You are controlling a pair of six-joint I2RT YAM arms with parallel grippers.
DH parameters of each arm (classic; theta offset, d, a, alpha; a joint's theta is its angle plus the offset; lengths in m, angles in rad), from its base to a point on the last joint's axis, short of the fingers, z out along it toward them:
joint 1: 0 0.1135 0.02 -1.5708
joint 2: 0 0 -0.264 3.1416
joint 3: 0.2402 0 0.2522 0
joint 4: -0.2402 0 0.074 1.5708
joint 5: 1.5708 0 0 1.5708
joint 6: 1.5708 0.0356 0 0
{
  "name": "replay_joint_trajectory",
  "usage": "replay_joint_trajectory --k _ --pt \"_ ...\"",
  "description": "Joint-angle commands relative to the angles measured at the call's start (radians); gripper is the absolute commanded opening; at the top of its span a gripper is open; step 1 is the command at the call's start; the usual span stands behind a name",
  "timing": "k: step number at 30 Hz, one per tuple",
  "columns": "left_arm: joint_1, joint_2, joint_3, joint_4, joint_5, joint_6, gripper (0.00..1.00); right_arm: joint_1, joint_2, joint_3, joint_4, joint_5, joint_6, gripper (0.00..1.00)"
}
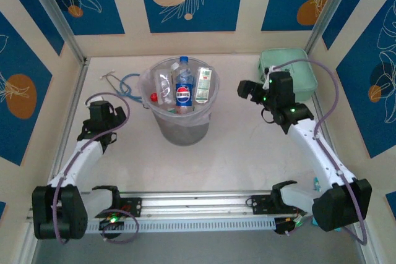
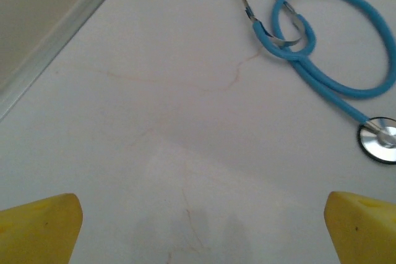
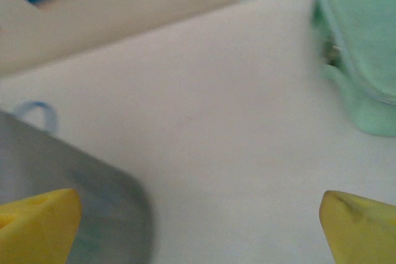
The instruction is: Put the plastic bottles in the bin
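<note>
The round translucent bin stands at the middle back of the table. Several plastic bottles stand or lean inside it: one with a blue label and blue cap, one with a green-white label, a clear one and a red cap at the left rim. My left gripper hangs open over bare table left of the bin, its yellow fingertips wide apart. My right gripper is open and empty just right of the bin.
A blue stethoscope lies on the table behind and left of the bin. A mint-green rectangular box sits at the back right, close behind my right arm. Walls enclose the table on three sides.
</note>
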Motion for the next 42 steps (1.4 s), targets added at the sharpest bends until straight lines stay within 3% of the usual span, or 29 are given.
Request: replay_joint_trajectory --k 1,6,12,18,24,27,37,42 --pt "-0.007 0.056 -0.045 0.192 -0.034 0.077 1.00 -0.001 0.035 -0.145 0.152 0.176 -0.203 0.99" --pt "-0.008 0.137 -0.103 0.394 0.016 0.105 1.00 -0.035 0.066 -0.294 0.363 0.197 -0.224 0.99" --pt "-0.010 0.290 -0.116 0.603 0.003 0.182 1.00 -0.082 0.154 -0.394 0.610 0.168 -0.277 0.99" --pt "-0.019 0.378 -0.084 0.703 0.019 0.232 1.00 -0.131 0.221 -0.481 0.867 0.107 -0.278 0.99" --pt "-0.099 0.422 -0.081 0.765 -0.030 0.325 1.00 -0.178 0.341 -0.538 1.141 0.020 -0.296 0.99" --pt "-0.155 0.434 -0.101 0.830 -0.078 0.381 1.00 -0.207 0.365 -0.554 1.167 -0.002 -0.267 0.99" --pt "-0.156 0.425 -0.135 0.882 -0.077 0.376 1.00 -0.217 0.369 -0.566 1.189 -0.011 -0.259 0.99" --pt "-0.137 0.414 -0.198 0.983 0.010 0.374 1.00 -0.220 0.368 -0.567 1.190 -0.015 -0.257 0.99"
